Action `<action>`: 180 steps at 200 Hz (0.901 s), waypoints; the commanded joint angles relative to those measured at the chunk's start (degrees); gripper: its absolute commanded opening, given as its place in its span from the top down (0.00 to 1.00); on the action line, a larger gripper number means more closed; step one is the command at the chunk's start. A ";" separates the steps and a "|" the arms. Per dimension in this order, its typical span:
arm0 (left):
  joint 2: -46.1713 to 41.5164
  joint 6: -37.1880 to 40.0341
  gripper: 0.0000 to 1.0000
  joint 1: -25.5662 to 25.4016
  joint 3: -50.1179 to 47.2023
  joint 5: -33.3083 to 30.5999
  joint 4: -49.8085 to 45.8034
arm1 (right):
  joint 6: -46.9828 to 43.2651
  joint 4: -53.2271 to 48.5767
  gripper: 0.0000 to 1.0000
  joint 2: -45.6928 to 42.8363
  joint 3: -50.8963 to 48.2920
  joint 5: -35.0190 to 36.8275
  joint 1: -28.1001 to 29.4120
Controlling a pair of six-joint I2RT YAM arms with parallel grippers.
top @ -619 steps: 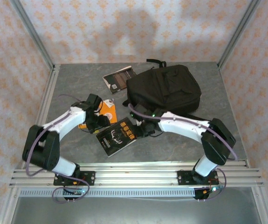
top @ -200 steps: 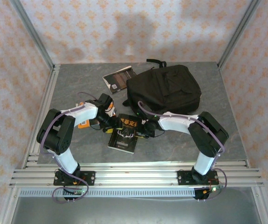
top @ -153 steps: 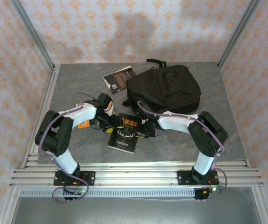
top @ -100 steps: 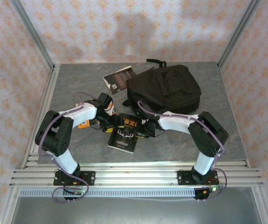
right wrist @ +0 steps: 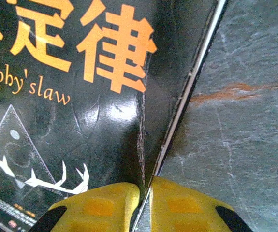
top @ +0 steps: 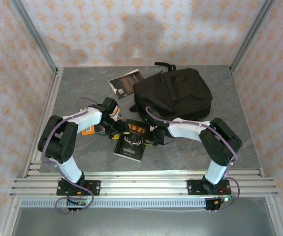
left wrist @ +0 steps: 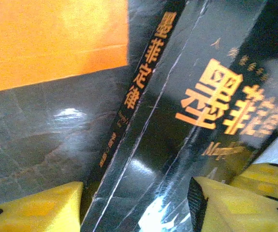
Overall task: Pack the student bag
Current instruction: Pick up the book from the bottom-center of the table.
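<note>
The student bag (top: 175,93), a large black backpack, lies closed at the back right of the table. In front of it is a black book with orange lettering (top: 130,142), between my two grippers. My left gripper (top: 116,129) is closing on its spine side: in the left wrist view the black book (left wrist: 177,111) fills the space between the yellow fingers (left wrist: 37,208), with the left gripper (left wrist: 136,193) still open around that edge. My right gripper (top: 150,136) pinches the opposite edge. In the right wrist view the right gripper (right wrist: 146,191) is almost shut on the thin edge of the black book (right wrist: 80,96).
An orange book (top: 88,130) lies under my left forearm and appears beside the spine as the orange book (left wrist: 51,38). A third, dark-covered book (top: 125,82) sits at the back, left of the bag. Grey stone tabletop (top: 190,152) spreads to the front right.
Since three seconds ago both arms have drawn in on the black book, which has turned to lie straighter. Over the last second almost nothing has shifted.
</note>
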 commanded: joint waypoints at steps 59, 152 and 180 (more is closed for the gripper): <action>-8.63 -7.94 0.51 -4.37 -6.62 22.23 16.25 | -2.73 -2.39 0.85 3.98 -3.22 6.35 0.53; -9.23 -2.54 0.93 -2.33 -4.29 16.96 10.13 | -4.31 -8.87 0.75 1.80 -1.74 10.93 0.55; -14.23 -2.50 1.00 -1.98 -3.34 15.74 8.15 | -5.69 -14.99 0.52 -4.81 -0.58 16.22 0.55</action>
